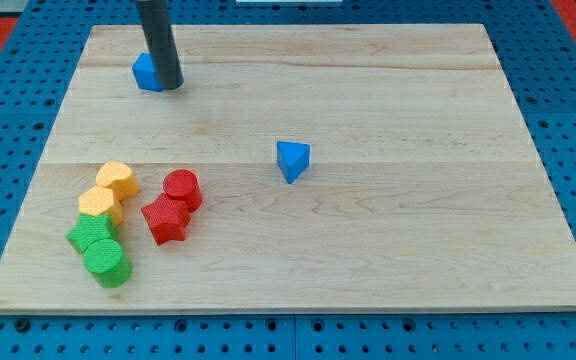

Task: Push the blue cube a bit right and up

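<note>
The blue cube (146,72) sits near the top left of the wooden board (388,230), partly hidden behind my rod. My tip (169,86) rests on the board right against the cube's right side. A blue triangular block (292,160) lies near the board's middle, well apart from the cube.
A cluster sits at the lower left: two yellow blocks (117,179) (99,203), a red cylinder (182,188), a red star-shaped block (165,219), a green block (90,235) and a green cylinder (107,262). The board's top edge is close above the cube.
</note>
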